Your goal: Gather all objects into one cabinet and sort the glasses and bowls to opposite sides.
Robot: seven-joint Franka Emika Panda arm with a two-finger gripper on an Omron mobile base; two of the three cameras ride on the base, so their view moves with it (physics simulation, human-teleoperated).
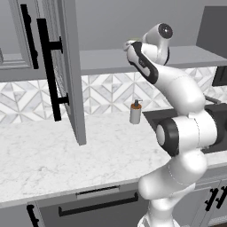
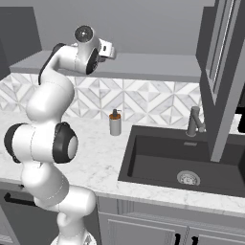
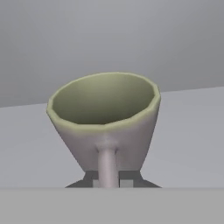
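The mug [image 3: 105,118] sits in the middle of the hand view, held tilted in the air before the plain grey cabinet interior [image 3: 192,135], its pale-green inside open toward the top of the frame and its side handle pointing straight down at the camera. The tool [image 3: 108,179] is closed on that handle — its two dark tips sit at either side of the handle's lower end, at the bottom centre of the frame.

In the left base view the arm reaches to the upper middle of the frame, where the shelf [image 1: 106,60] runs across, with the open cabinet door [image 1: 66,66] and its long black bar handle [image 1: 48,71] at upper left. Below, a soap dispenser [image 1: 135,112] stands on the marble worktop [image 1: 53,155]. In the right base view a dark sink [image 2: 182,162] and its tap [image 2: 194,122] lie right of centre.
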